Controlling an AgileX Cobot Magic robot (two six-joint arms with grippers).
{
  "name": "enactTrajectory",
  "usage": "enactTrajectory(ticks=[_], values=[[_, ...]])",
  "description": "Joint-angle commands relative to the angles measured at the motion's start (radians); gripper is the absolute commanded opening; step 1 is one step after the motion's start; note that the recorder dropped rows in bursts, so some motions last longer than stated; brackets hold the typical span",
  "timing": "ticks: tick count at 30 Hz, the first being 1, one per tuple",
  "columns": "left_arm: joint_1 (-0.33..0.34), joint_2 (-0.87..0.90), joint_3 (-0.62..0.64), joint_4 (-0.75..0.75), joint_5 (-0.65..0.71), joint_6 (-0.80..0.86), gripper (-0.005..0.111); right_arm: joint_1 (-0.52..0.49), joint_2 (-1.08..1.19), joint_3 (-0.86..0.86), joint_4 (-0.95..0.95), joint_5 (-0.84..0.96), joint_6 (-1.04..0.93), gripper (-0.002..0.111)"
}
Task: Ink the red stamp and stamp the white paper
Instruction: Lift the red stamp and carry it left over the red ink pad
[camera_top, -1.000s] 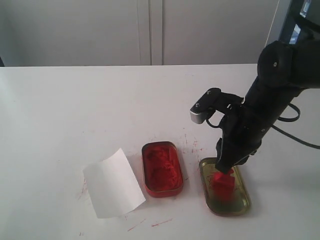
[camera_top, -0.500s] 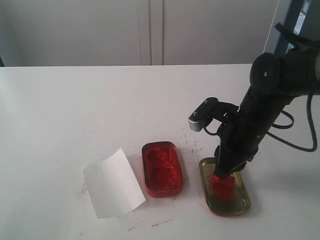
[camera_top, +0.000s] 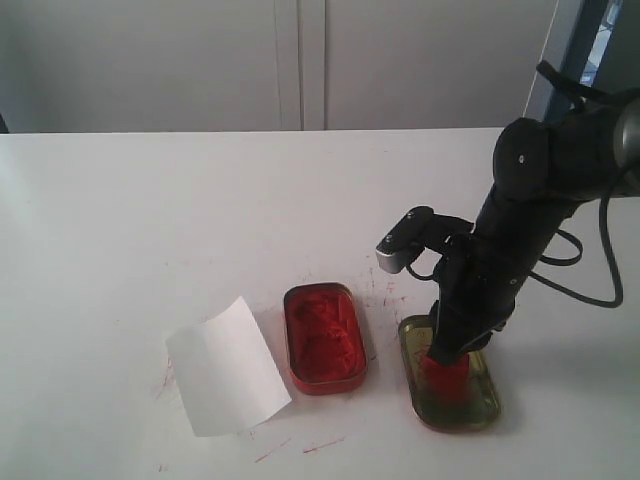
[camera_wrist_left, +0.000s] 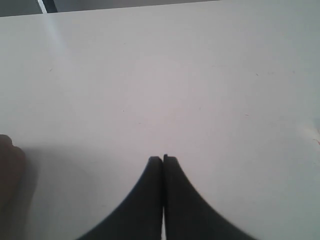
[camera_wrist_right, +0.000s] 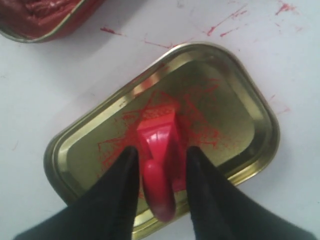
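Right arm (camera_top: 520, 220) sank lower near front-right corner of worktop (camera_top: 150, 200); right jaws now open around stamp (camera_wrist_right: 160, 145) in gold lid (camera_wrist_right: 240, 100). Inking looks next. Left jaws closed, empty.

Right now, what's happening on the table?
The right gripper appears open around the small red plastic stamp, which stands in the gold oblong metal lid smeared with red. The oblong red tin of ink paste sits open beside it, and the white paper slip lies past that, unmarked. The left gripper is shut over bare table, holding nothing.
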Motion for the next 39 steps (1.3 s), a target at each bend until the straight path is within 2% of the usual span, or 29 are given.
enactTrajectory(ticks=[1,4,5,21,25,30,39], values=[[0.001,-0.003,0.005,-0.001,0.002,0.0,0.0,0.001,-0.002,0.003,-0.003,0.009,-0.012,0.022],[0.001,-0.003,0.005,-0.001,0.002,0.0,0.0,0.001,-0.002,0.003,-0.007,0.013,-0.012,0.002],[0.001,-0.003,0.005,-0.001,0.002,0.0,0.0,0.001,-0.002,0.003,-0.007,0.013,-0.006,0.0],[0.001,-0.003,0.005,-0.001,0.002,0.0,0.0,0.001,-0.092,-0.026,-0.025,0.041,0.022,0.0],[0.001,-0.003,0.005,-0.001,0.002,0.0,0.0,0.006,-0.131,-0.026,-0.001,0.003,0.022,0.0],[0.001,-0.003,0.005,-0.001,0.002,0.0,0.0,0.068,-0.142,-0.054,0.0,-0.012,0.022,0.0],[0.001,-0.003,0.005,-0.001,0.002,0.0,0.0,0.18,-0.113,-0.192,-0.005,0.045,0.176,0.0]])
